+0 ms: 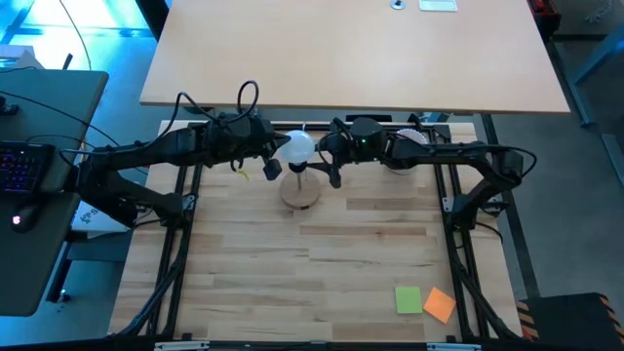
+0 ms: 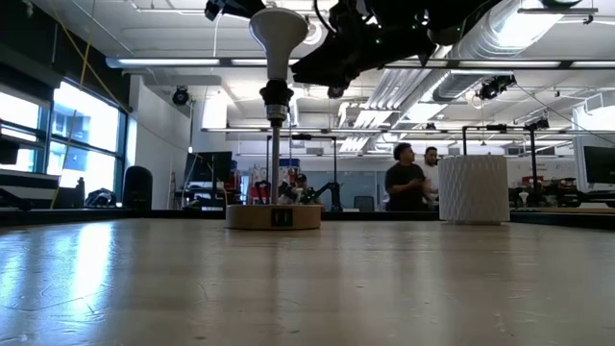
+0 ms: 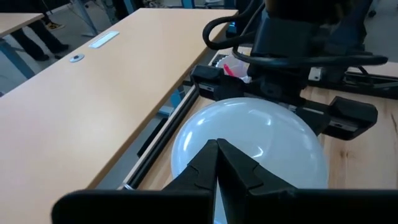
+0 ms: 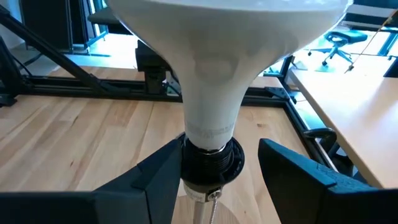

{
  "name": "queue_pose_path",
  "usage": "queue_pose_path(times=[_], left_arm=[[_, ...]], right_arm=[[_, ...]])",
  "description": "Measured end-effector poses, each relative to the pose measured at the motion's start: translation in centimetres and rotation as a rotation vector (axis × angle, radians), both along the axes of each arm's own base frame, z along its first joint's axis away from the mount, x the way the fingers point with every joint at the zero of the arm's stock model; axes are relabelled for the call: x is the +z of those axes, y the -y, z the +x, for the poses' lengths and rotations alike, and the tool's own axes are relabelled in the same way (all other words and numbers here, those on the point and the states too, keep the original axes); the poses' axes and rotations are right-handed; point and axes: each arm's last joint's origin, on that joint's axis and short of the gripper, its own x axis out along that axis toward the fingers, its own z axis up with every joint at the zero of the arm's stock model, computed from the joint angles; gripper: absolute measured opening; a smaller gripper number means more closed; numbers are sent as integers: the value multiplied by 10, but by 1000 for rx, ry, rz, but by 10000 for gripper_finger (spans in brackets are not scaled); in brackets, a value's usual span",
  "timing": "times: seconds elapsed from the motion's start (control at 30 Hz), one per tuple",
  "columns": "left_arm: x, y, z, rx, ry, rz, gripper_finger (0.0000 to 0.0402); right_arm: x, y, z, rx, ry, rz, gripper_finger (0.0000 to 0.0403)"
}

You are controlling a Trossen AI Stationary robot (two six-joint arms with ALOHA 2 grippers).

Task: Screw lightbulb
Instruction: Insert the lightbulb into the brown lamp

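Note:
The white lightbulb (image 1: 295,148) stands upright with its narrow base in the black socket (image 4: 210,160) on top of the thin post of the round wooden stand (image 1: 300,191). My left gripper (image 3: 217,149) is shut, and its tips are at the globe's left side, level with the globe (image 3: 249,130). My right gripper (image 4: 224,155) comes from the table's right. It is open, with one finger on each side of the socket, below the bulb's neck (image 4: 211,118). My left gripper has its shut fingertips (image 3: 219,147) right at the globe's side, coming almost level from the table's left. I cannot tell whether they touch it. My right gripper has one finger (image 4: 163,169) close against the socket's collar and the other finger (image 4: 292,168) apart from it. I cannot tell whether the near one touches.
A white ribbed cup (image 2: 473,189) stands at the back right, partly under my right arm. A green note (image 1: 408,299) and an orange note (image 1: 440,304) lie near the front right corner. A light wooden desk (image 1: 351,49) borders the far edge. People (image 2: 408,178) stand in the room behind.

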Motion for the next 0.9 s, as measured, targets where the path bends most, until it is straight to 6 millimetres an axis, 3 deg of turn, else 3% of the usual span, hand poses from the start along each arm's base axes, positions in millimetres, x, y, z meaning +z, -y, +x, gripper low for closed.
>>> queue_pose_path(times=[0.9], left_arm=[[4,0,-5,18,14,23,3]], right_arm=[[5,-6,0,-37,18,9,211]])
